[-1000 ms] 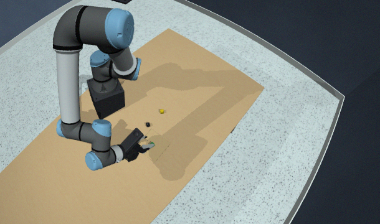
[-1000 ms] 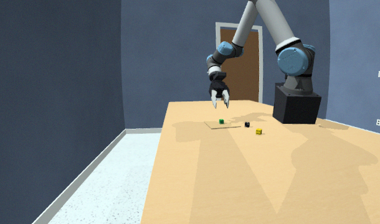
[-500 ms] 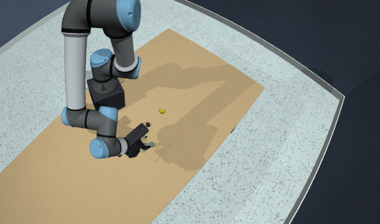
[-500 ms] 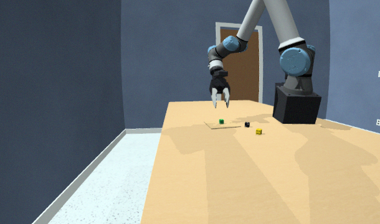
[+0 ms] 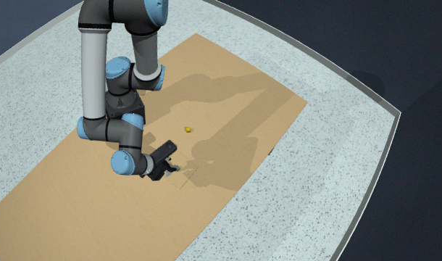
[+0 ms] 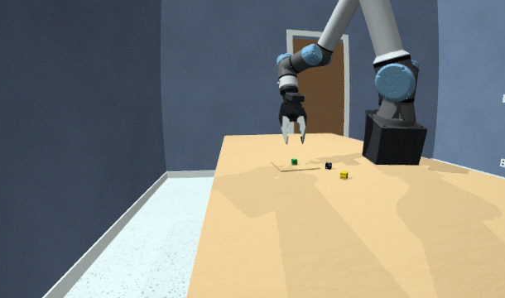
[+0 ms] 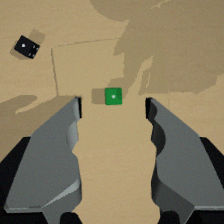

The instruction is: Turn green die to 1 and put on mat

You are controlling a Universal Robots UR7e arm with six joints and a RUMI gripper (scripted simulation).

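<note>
The green die (image 7: pixel 113 96) (image 6: pixel 294 161) (image 5: pixel 177 169) sits flat on the thin tan mat (image 7: pixel 80 70) (image 6: pixel 307 165) (image 5: pixel 188 177), inside its outline, with a single white dot on top. My gripper (image 7: pixel 113 99) (image 6: pixel 293 141) (image 5: pixel 172 167) hangs straight above the die, well clear of it. Its fingers stand apart with nothing between them. The black die (image 7: pixel 26 47) (image 6: pixel 328 165) lies just off the mat's edge. The yellow die (image 5: pixel 188 129) (image 6: pixel 343 175) lies a little further out on the table. In the top view the arm hides the black die.
The robot's black base (image 6: pixel 393 141) (image 5: pixel 124 103) stands on the table behind the dice. The wooden table (image 6: pixel 319 232) ends in a long edge on the left, with the floor below.
</note>
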